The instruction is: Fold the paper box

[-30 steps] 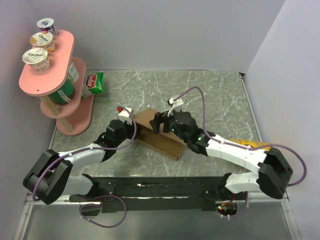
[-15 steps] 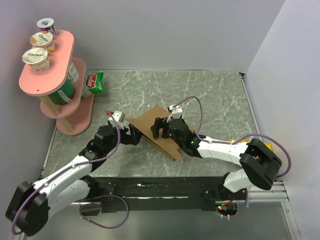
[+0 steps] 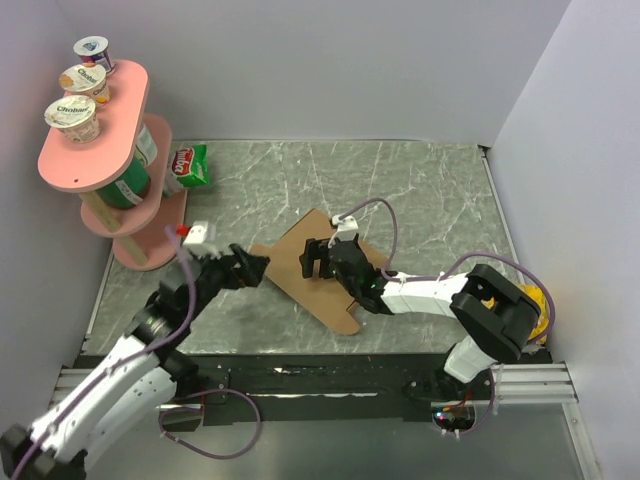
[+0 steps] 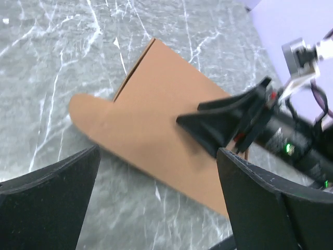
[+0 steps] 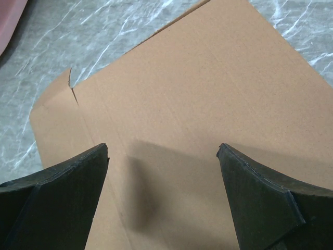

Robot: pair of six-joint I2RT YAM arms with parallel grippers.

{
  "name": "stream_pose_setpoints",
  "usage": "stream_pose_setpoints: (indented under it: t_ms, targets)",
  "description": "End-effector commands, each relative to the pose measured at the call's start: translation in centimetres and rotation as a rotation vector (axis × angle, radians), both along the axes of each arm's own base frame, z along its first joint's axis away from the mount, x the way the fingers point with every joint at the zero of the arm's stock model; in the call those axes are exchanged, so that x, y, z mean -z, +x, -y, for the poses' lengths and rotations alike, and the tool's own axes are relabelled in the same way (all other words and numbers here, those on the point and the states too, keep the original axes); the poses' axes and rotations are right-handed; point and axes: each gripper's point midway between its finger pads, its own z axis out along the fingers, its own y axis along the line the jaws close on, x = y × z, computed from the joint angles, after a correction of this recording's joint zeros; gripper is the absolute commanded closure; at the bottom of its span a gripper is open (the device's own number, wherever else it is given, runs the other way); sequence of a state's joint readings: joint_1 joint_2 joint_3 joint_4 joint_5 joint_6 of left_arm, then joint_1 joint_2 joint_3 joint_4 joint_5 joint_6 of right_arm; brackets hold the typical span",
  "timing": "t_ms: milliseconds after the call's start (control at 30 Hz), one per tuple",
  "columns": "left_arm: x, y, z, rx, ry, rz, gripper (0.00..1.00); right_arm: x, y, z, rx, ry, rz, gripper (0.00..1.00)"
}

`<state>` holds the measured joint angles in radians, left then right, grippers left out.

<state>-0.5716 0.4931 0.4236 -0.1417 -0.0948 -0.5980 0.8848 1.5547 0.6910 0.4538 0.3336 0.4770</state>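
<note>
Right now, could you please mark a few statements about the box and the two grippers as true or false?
1. The box lies on the table. True.
2. The left gripper is shut on a flap. False: it is open by the box's left edge and grips nothing.
3. The right gripper is open above the box. True.
4. The yogurt cups stand on the table. False: they stand on top of the pink shelf.
5. The green bag lies on the box. False: it lies apart from it, by the shelf.
</note>
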Motion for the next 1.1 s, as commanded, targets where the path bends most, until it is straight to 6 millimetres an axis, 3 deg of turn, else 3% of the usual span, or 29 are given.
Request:
stream_pose_setpoints:
  t_ms: [0,67,100,133,167,200,233,267,300,400,567,800,933,1067]
  targets:
    - [-1.7,3.6,3.1,0.056,0.038,-0.014,0.01,4.4,-0.9,1.9,0.027,-0.115,-0.072,0.06]
    - [-1.3,6.3,5.1,0.102,0.06,0.004,0.04,5.3,-1.3,2.2,0.026,-0.129,-0.085,0.06]
    - [-2.3,7.5,5.6,0.12,0.047,0.033,0.07,5.5,-1.3,2.4,0.031,-0.136,-0.087,0.06]
    - [-2.0,8.5,5.9,0.131,0.051,0.035,0.12,5.9,-1.5,2.6,0.033,-0.144,-0.093,0.06]
    - [-0.1,10.2,6.3,0.139,0.073,0.005,0.15,6.1,-1.5,2.9,0.038,-0.153,-0.093,0.06]
    - [-0.1,11.8,5.6,0.118,0.069,-0.005,0.17,6.1,-1.6,2.9,0.036,-0.154,-0.093,0.06]
    - [0.7,12.0,6.2,0.174,0.055,-0.03,0.25,5.9,-1.6,2.9,0.033,-0.153,-0.092,0.06]
    - [2.7,12.8,6.2,0.177,0.052,-0.084,0.27,5.8,-1.7,3.0,0.028,-0.158,-0.089,0.06]
    - [2.9,13.5,6.0,0.174,0.035,-0.074,0.29,5.8,-1.8,3.0,0.02,-0.156,-0.091,0.05]
    - [5.0,14.3,6.7,0.202,0.035,-0.089,0.32,5.0,-2.0,2.8,-0.007,-0.144,-0.064,0.02]
    - [7.6,14.3,7.4,0.252,0.047,-0.119,0.48,3.6,-2.0,1.8,-0.093,-0.162,-0.012,0.0]
    - [10.4,13.4,6.6,0.242,0.093,-0.173,0.61,0.5,-3.3,1.1,-0.235,-0.197,0.078,0.0]
    - [10.4,13.0,6.7,0.247,0.083,-0.172,0.62,0.3,-4.3,1.8,-0.277,-0.333,0.104,0.0]
    - [8.6,13.1,6.8,0.246,0.063,-0.138,0.61,-1.4,-4.6,1.7,-0.321,-0.424,0.147,0.0]
